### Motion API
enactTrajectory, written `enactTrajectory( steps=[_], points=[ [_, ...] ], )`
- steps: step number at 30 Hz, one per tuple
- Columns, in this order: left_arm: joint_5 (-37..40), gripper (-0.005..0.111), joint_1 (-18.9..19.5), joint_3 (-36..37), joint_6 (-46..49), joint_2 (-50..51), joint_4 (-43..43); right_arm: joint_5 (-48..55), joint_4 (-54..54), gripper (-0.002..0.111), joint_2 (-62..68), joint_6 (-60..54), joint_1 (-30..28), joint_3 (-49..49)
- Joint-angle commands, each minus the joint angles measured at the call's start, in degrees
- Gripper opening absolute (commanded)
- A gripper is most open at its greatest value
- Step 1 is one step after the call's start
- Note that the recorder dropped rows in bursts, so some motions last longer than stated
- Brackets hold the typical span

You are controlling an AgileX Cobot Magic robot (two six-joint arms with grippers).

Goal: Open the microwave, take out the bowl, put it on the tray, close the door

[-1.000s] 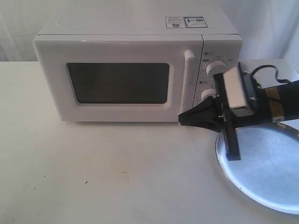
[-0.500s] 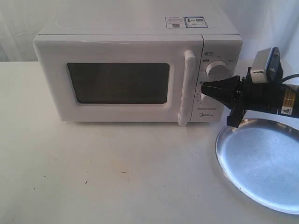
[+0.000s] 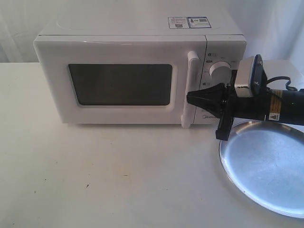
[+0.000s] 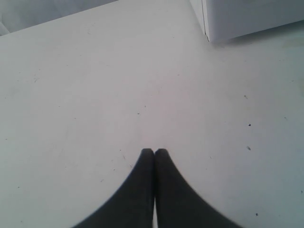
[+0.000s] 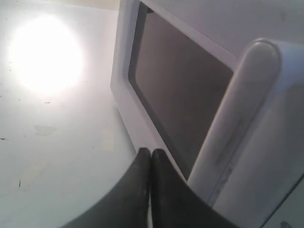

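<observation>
Microwave [image 3: 133, 47] behind, tray [image 3: 266, 166] in front, both on the table [image 3: 95, 180].
On the exterior view's clock face, the microwave stands toward 12 o'clock, its door [image 3: 118, 85] facing 6 o'clock. The handle [image 3: 192, 76] runs upright along the door's 3 o'clock edge, a dial [image 3: 219, 71] beyond it and stickers [image 3: 188, 22] on top. The tray lies at 4 o'clock, before the microwave's dial end. The right gripper [image 3: 189, 98] reaches in from 3 o'clock above the tray's far rim, its tip just before the handle.
</observation>
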Motion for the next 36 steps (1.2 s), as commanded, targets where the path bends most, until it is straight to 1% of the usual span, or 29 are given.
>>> enactTrajectory(
  steps=[1,4,6,10,12,15,17,21,24,29,31,34,36],
  points=[
    [0.07,0.000,-0.01,-0.14,-0.25,-0.12,-0.44,3.29,-1.22,0.007,0.34,-0.68,0.69,0.01],
    [0.07,0.000,-0.01,-0.14,-0.25,-0.12,-0.44,10.62,-1.22,0.014,0.34,0.01,0.69,0.01],
    [0.07,0.000,-0.01,-0.14,-0.25,-0.12,-0.44,13.20,-1.22,0.019,0.34,0.96,0.62,0.01],
    [0.07,0.000,-0.01,-0.14,-0.25,-0.12,-0.44,12.89,-1.09,0.032,0.34,0.96,0.57,0.01],
    [0.07,0.000,-0.01,-0.14,-0.25,-0.12,-0.44,11.66,-1.09,0.041,0.34,0.96,0.57,0.01],
    [0.07,0.000,-0.01,-0.14,-0.25,-0.12,-0.44,9.08,-1.09,0.058,0.10,0.84,0.57,0.01],
    [0.07,0.000,-0.01,-0.14,-0.25,-0.12,-0.44,8.97,-1.09,0.064,-0.80,0.84,0.57,0.01],
    [0.07,0.000,-0.01,-0.14,-0.25,-0.12,-0.44,11.52,-0.42,0.065,-3.70,0.84,0.31,0.01],
    [0.07,0.000,-0.01,-0.14,-0.25,-0.12,-0.44,9.26,2.81,0.065,-3.59,0.73,0.49,0.01],
    [0.07,0.000,-0.01,-0.14,-0.25,-0.12,-0.44,8.47,11.51,0.065,1.81,-4.41,3.98,-1.22],
    [0.07,0.000,-0.01,-0.14,-0.25,-0.12,-0.44,7.80,12.68,0.064,4.50,-4.53,5.36,-3.29],
    [0.07,0.000,-0.01,-0.14,-0.25,-0.12,-0.44,2.72,12.68,0.058,8.01,-4.53,6.99,-6.19],
    [0.07,0.000,-0.01,-0.14,-0.25,-0.12,-0.44,-1.06,11.78,0.051,9.09,-4.53,7.87,-7.16]
  ],
)
